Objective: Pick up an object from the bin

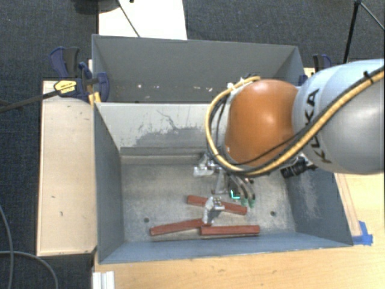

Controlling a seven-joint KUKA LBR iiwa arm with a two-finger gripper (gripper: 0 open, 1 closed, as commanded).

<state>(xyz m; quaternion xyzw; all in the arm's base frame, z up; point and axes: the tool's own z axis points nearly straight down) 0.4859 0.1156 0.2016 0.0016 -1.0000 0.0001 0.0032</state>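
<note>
Hanging over the short reddish-brown flat stick (196, 201) in the grey metal bin (108, 161), the gripper (212, 211) is judged placed for grasping; its opening cannot be told.

Matt scuffed grey metal bin (150, 161); reddish-brown matt sticks (177, 227).

The one camera sits above the grey metal bin (192, 71) and looks down into it, tilted somewhat: the far wall shows its inner face broadly, the near wall little more than its rim. It stands back enough to take in the whole bin and some dark floor (36, 17). The arm (343, 119) enters from the right, its orange cover (261, 119) hiding part of the bin's bottom.
</note>
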